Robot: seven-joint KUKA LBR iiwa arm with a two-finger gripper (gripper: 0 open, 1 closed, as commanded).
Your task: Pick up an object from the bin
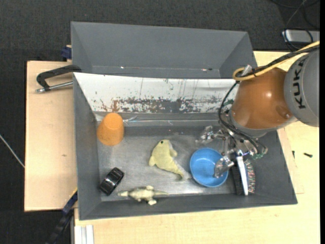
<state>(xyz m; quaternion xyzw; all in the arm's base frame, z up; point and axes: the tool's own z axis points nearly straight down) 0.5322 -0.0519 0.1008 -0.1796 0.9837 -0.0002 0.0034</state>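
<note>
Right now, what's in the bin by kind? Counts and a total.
Cup: 1
Bowl: 1
Toy animals: 2 (whale, lizard)
Brush: 1
Black roller: 1
Total: 6

The claw hangs low at the right end of the grey bin, at the right rim of a round blue bowl. Just beside it, further right, lies a black brush with white bristles. A pale yellow soft toy lies mid-floor, an orange cup at the back left, and a small black block and a pale toy lizard along the front
</note>
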